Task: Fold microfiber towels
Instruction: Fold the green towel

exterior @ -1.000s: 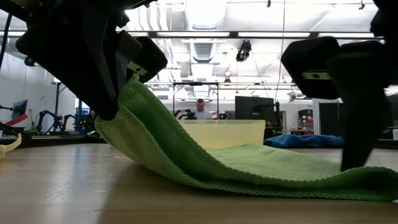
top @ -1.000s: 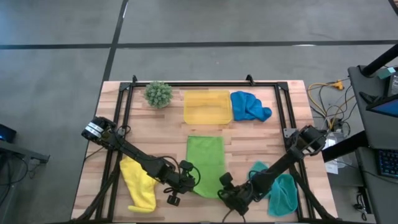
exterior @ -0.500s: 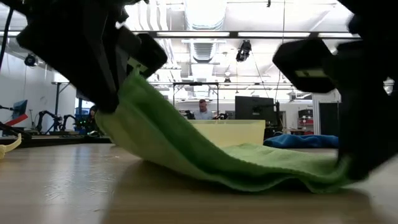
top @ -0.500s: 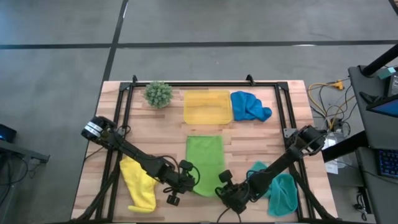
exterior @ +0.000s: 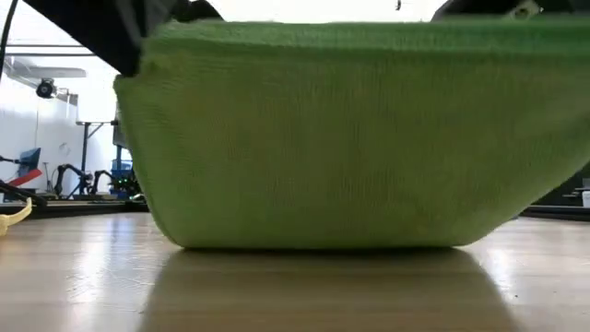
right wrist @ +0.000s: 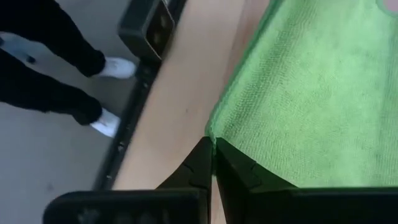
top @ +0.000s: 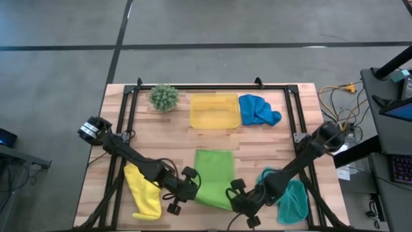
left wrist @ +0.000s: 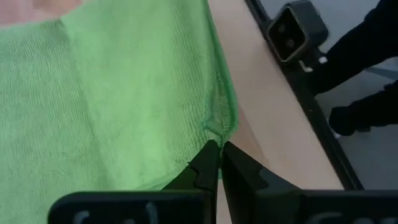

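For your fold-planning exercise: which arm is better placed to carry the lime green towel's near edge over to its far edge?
Neither alone. The left gripper and right gripper each pinch one near corner of the lime green towel, lifted evenly, so both should move together.

You've got a yellow tray [top: 215, 111] at the table's [top: 270, 138] far edge, spiky green plant [top: 164, 97] beside it. Person's legs and white shoes [right wrist: 115, 93] beyond the near edge.

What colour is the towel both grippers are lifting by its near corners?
Lime green towel, held by the left gripper and right gripper; clearest in the high view.
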Robot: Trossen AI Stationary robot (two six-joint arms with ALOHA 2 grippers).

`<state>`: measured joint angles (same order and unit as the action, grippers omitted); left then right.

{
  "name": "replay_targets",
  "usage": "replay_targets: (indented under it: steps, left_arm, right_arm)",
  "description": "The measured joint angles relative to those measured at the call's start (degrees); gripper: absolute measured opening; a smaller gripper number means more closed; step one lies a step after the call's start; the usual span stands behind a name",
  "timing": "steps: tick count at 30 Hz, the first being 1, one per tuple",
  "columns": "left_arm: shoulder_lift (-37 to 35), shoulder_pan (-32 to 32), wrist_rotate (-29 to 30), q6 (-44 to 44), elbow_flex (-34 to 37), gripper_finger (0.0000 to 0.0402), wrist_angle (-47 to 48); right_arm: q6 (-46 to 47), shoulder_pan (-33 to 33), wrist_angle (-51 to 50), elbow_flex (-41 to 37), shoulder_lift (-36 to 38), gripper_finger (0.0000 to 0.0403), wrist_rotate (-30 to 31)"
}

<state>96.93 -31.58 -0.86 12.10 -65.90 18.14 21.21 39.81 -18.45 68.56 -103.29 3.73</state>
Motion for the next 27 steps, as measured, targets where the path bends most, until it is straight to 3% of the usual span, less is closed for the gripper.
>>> replay_targets:
  steps: [13, 27]
  left_arm:
    - [-4.12, -0.34, 4.07, 4.22, 7.47, 0.0, -7.1]
    - [-6.16, 3.96, 8.76, 4.11, 10.48, 0.0, -7.19]
  right_arm:
    - [2.98, -2.5, 1.63, -4.71, 6.74, 0.0009, -0.68]
    - [2.15, -9.35, 2.81, -13.59, 12.61, 0.0009, -1.12]
